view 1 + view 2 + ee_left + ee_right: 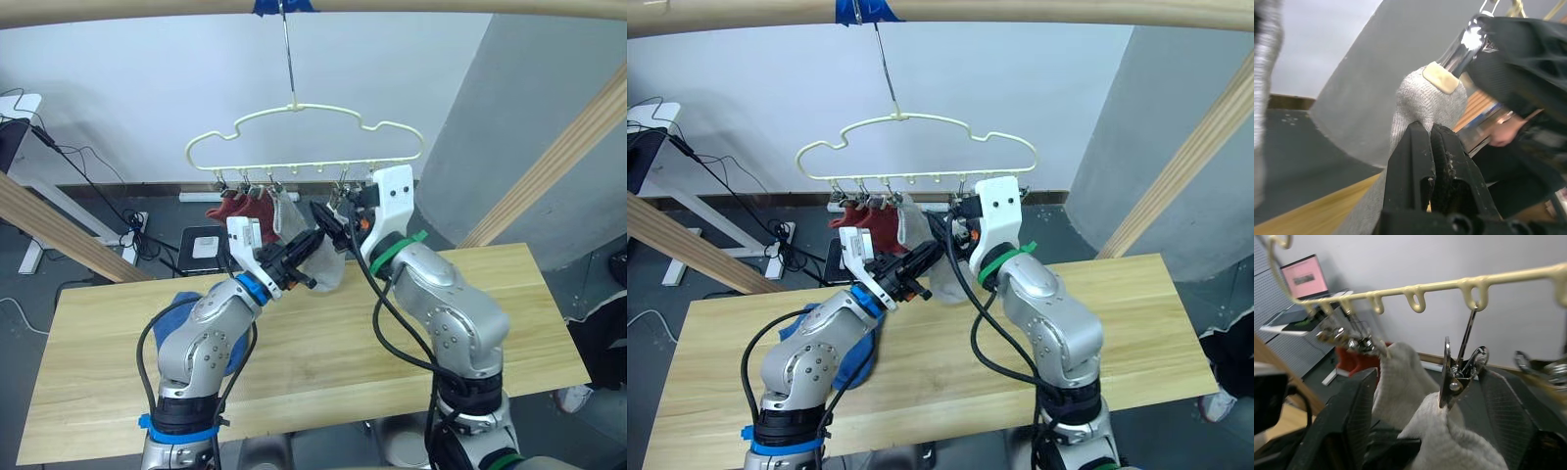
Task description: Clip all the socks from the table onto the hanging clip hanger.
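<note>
The pale-yellow clip hanger [304,137] hangs by its hook from the pole, above the far edge of the table [509,294]. Two rust-red socks [238,207] and a light grey sock [286,215] hang from its left clips. A second grey sock [331,266] is held up under a silver clip [1455,378] that bites its top edge. My left gripper [1430,134] is shut on this sock just below the clip. My right gripper [1430,377] stands open, one finger on each side of that clip. A blue sock [181,305] lies on the table under my left arm.
A round wooden pole with blue tape [282,6] runs overhead, and slanted wooden poles [59,230] [558,162] flank the table. Cables and a white stand [24,108] lie on the floor behind at the left. A grey curved wall [529,117] rises at the back right.
</note>
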Motion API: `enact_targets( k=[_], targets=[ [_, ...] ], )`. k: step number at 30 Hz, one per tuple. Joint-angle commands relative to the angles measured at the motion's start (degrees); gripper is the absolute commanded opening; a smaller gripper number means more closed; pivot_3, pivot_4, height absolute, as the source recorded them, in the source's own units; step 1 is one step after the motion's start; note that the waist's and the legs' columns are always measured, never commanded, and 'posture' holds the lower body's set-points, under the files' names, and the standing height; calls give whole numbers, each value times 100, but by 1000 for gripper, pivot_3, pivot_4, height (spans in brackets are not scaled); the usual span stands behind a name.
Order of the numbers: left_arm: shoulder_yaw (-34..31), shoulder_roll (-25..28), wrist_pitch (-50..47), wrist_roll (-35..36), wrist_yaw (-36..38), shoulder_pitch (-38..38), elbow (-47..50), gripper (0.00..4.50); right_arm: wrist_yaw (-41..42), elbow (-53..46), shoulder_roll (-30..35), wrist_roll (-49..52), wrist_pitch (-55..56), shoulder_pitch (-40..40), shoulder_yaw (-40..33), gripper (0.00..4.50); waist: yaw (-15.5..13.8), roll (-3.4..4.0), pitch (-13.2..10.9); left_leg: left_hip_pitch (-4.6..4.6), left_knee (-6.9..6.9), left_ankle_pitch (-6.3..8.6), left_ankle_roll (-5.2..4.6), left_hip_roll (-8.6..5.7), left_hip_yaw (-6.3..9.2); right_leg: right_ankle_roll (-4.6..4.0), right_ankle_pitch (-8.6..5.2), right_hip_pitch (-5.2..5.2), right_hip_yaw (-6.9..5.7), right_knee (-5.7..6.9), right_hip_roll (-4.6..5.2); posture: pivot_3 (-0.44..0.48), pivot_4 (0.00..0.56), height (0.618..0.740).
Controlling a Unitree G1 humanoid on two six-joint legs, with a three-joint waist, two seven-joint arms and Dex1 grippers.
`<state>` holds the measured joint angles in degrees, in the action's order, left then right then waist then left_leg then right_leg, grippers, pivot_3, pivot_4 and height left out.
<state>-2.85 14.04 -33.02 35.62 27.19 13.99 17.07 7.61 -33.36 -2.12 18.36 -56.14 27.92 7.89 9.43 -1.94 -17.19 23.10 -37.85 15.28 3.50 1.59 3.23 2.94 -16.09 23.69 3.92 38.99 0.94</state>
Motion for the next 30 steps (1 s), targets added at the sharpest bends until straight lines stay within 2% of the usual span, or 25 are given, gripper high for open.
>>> enact_targets(
  k=[1, 13, 18, 20, 23, 30],
  targets=[
    [115, 218, 280, -256, 283, 23, 1, 952, 444, -665, 479, 374, -137, -100, -97, 3351, -2, 0, 0, 0, 0, 0, 0, 0, -1, 0, 0, 0, -1, 0, 0, -244, 271, 740],
    [310, 1289, 690, -735, 1243, -292, 301, 4495, 1307, -1235, 2151, 892, 85, -532, -636, 3351, -6, -1, -1, 0, 2, 0, 0, 1, -13, 1, -1, 1, 3, -2, -5, -242, 266, 740],
    [43, 2165, 994, -752, 2033, -672, 771, 4495, 1517, -1194, 2827, 536, 643, -922, -669, 3351, -13, -1, -1, 1, 5, 0, 0, 4, -15, 3, -2, 4, 4, -4, -6, -229, 267, 740],
    [-19, 2363, 1070, -709, 2209, -750, 840, 4495, 1550, -1158, 2989, 484, 749, -1001, -646, 3351, -15, 1, -3, 1, 7, 0, 0, 5, -18, 3, -3, 5, 6, -5, -6, -217, 280, 740],
    [-107, 2486, 1229, -851, 2190, -785, 843, 4495, 1433, -985, 2999, 438, 729, -859, -689, 3351, -27, 2, -16, 0, 5, 0, 0, 5, -22, 4, -3, 6, 11, -4, -6, -206, 305, 740],
    [-32, 2400, 1268, -768, 2151, -632, 976, 4495, 1142, -682, 2841, 301, 584, -541, -529, 3351, -114, 11, -82, 0, 5, 0, 0, 6, -23, 5, -3, 7, 15, -4, -12, -198, 343, 740]
  ],
)
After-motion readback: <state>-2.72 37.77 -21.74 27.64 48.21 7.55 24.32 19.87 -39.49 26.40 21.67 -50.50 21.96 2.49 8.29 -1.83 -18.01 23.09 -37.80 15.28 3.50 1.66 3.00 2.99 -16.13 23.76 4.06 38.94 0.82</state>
